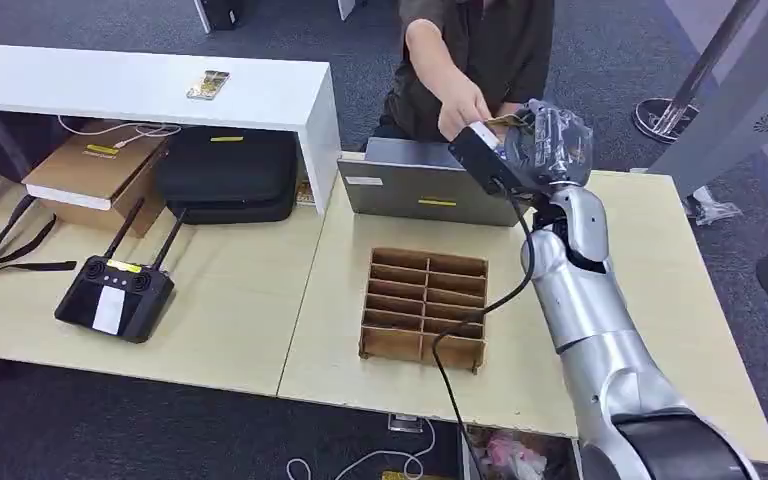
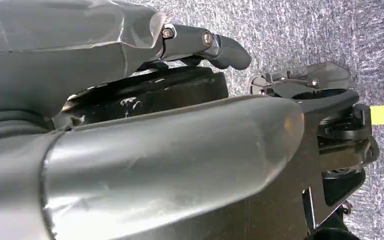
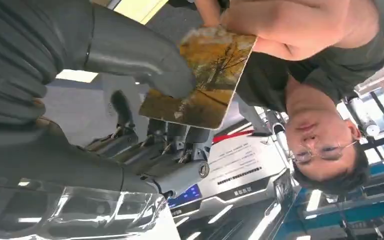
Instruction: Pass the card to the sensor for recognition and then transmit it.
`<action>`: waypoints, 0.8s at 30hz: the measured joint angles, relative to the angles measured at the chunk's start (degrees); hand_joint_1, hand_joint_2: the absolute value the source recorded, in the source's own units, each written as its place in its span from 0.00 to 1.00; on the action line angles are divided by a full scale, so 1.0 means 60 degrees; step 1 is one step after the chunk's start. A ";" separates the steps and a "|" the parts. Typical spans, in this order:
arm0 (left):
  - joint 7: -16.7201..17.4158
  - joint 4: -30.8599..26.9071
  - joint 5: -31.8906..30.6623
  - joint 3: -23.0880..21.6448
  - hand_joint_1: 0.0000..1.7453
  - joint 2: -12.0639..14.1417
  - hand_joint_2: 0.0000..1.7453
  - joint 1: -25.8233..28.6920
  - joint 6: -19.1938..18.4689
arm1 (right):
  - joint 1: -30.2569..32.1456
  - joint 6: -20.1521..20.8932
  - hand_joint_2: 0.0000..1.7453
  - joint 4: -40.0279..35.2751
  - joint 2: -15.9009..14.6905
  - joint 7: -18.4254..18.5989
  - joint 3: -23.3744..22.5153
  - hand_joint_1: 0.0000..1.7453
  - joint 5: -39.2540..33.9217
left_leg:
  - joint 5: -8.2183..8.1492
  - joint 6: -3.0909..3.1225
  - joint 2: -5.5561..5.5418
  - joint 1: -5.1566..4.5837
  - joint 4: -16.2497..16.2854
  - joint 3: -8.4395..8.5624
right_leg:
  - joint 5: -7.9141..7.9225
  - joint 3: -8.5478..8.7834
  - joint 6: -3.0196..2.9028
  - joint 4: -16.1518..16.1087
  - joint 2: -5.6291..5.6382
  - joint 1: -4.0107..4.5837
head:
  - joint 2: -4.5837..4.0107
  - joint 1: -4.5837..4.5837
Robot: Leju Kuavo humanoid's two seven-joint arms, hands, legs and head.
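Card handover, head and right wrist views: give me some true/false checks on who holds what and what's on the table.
1. The right hand has its thumb on the card. True.
2. The person's hand is on the card too. True.
3. The cardboard divider tray holds cards. False: its slots look empty.
4. The laptop stands open. True: its lid is up.
5. The left hand holds the remote controller. False: the controller lies on the table, and the left hand hangs over the floor.

Table with divider box, laptop
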 joint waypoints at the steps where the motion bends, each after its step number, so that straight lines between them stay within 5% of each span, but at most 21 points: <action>1: 0.0000 0.0000 0.0004 -0.0004 0.00 0.0000 0.00 0.0000 0.0000 | 0.0009 -0.0007 1.00 -0.0018 0.0000 0.0000 0.0000 1.00 0.0004 | 0.0000 0.0000 0.0000 0.0000 0.0000 0.0000 | 0.0000 0.0000 0.0000 0.0000 0.0000 0.0000 | 0.0000 0.0000; 15: 0.0029 0.0000 0.0087 -0.0106 0.00 0.0026 0.00 0.0002 -0.0080 | 0.0156 -0.0120 1.00 -0.0208 -0.0077 0.0026 -0.0004 1.00 -0.0161 | 0.0000 0.0000 0.0002 0.0000 0.0000 0.0001 | 0.0000 -0.0001 0.0000 0.0000 0.0002 0.0000 | 0.0000 0.0000; 17: 0.0084 0.0000 0.0117 -0.0142 0.00 0.0033 0.00 -0.0001 -0.0091 | 0.0209 0.0308 1.00 -0.0296 -0.0080 -0.0168 -0.0135 1.00 -0.1224 | 0.0000 0.0000 0.0002 0.0000 0.0000 0.0001 | 0.0000 -0.0002 0.0000 -0.0002 0.0002 0.0000 | 0.0000 0.0000; 21: 0.0302 0.0000 0.0186 -0.0186 0.00 0.0091 0.00 -0.0048 -0.0240 | 0.0391 0.2725 1.00 -0.0521 -0.0047 -0.0491 -0.1361 1.00 -0.6436 | 0.0000 0.0001 -0.0014 -0.0001 0.0000 -0.0006 | 0.0000 0.0001 0.0001 -0.0003 -0.0020 -0.0001 | 0.0000 0.0004; 24: 0.0306 0.0000 0.0281 -0.0186 0.00 0.0102 0.00 -0.0052 -0.0233 | 0.0429 0.2877 1.00 -0.0536 -0.0102 -0.0601 -0.1836 1.00 -0.7245 | 0.0000 0.0001 -0.0003 -0.0003 0.0000 -0.0004 | 0.0001 0.0000 0.0001 -0.0003 -0.0008 -0.0003 | 0.0000 -0.0004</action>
